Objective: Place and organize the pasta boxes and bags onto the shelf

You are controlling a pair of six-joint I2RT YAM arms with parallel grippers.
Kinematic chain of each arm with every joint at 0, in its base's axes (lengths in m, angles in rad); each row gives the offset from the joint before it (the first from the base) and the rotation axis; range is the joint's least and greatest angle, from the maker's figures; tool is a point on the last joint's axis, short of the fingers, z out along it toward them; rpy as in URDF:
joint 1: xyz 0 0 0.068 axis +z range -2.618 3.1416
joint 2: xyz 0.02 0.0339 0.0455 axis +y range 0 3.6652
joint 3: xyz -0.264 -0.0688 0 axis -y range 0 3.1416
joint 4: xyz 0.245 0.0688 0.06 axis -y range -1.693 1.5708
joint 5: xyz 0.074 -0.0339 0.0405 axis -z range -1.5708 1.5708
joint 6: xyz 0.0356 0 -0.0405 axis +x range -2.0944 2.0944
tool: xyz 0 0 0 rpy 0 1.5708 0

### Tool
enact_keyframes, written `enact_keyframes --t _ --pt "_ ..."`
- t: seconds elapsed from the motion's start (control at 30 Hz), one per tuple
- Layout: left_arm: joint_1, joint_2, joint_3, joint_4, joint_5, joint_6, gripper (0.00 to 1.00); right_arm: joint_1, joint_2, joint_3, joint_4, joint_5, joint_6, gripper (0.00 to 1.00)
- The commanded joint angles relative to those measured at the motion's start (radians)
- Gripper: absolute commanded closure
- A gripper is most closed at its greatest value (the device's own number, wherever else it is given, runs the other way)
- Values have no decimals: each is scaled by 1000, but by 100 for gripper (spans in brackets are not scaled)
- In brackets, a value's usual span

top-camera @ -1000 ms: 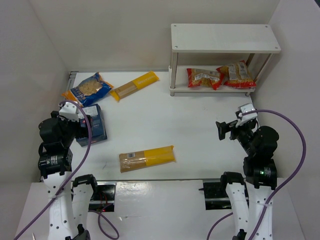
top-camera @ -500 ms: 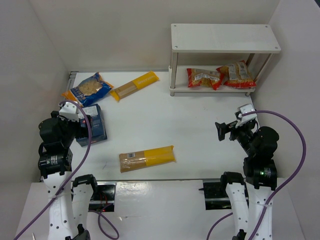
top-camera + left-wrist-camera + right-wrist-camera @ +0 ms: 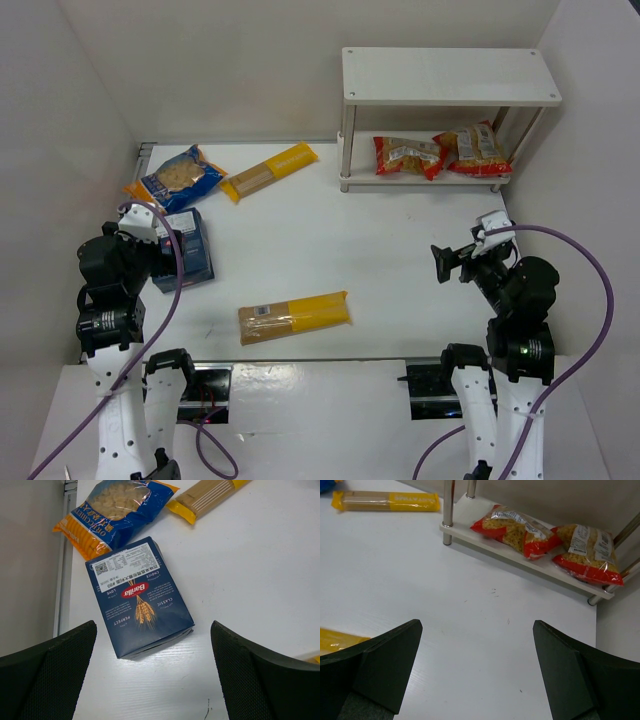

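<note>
The white two-tier shelf (image 3: 450, 92) stands at the far right. Two red-and-yellow bags (image 3: 408, 156) (image 3: 476, 148) lie on its lower board (image 3: 485, 541); they also show in the right wrist view (image 3: 517, 529) (image 3: 590, 547). A dark blue box (image 3: 140, 597) lies flat just ahead of my open, empty left gripper (image 3: 152, 680). A blue-and-orange windowed bag (image 3: 178, 178) lies beyond the box. One yellow spaghetti pack (image 3: 268, 171) lies at the far middle, another (image 3: 294, 317) near the front edge. My right gripper (image 3: 477, 675) is open and empty above bare table, short of the shelf.
White walls close in the table on the left, back and right. The shelf's thin legs (image 3: 448, 510) stand on the table at its front left corner. The table's left edge runs beside the box (image 3: 62, 595).
The right wrist has shifted very slightly toward the front. The left arm and all the packs stay where they were.
</note>
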Motion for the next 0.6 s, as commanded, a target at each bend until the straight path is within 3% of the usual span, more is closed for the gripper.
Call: enact_keyframes --t 0.0,0.57 --pt "6 -10 11 18 25 11 0 -6 -7 5 3 15 -2 0" --pt "6 -10 11 18 25 11 0 -6 -16 5 12 15 -2 0"
